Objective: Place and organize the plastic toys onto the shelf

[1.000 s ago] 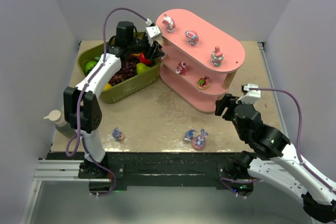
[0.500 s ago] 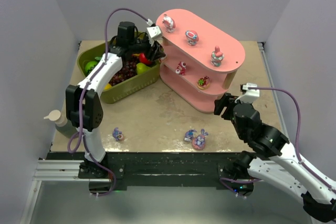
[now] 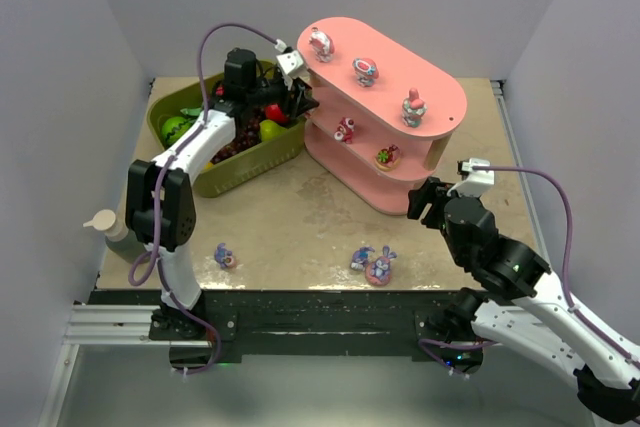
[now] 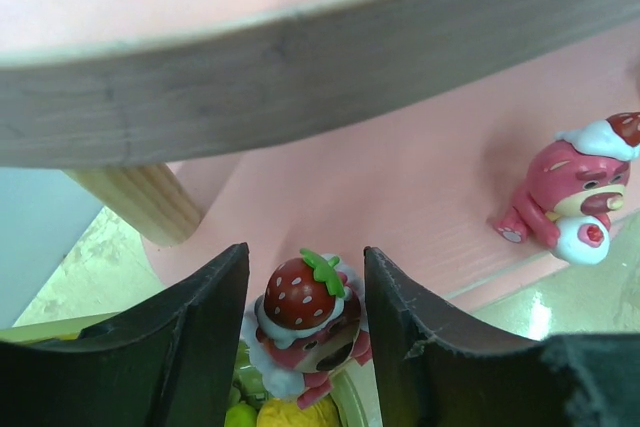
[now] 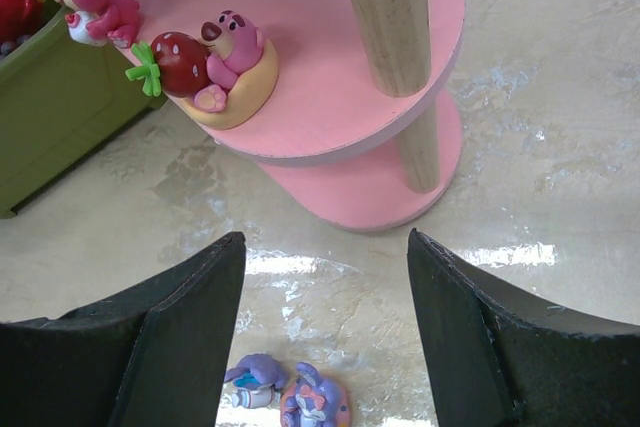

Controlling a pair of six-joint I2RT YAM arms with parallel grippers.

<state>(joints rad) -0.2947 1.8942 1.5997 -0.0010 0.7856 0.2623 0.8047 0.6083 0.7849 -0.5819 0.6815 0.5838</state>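
Nine toys are in view: three toys (image 3: 320, 44) (image 3: 365, 70) (image 3: 413, 107) on the top board of the one pink shelf (image 3: 440, 82), two on its middle board, one between the fingers of the left claw, and three (image 3: 225, 256) (image 3: 362, 258) (image 3: 381, 269) on the near side of the table (image 3: 300, 217). One green basket (image 3: 240, 172) sits at the far left, and one bottle (image 3: 108, 225) at the near left.

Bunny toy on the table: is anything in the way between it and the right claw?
Nothing visible is. The right claw is open above the table, and the bunny toy lies near it beside another small toy.
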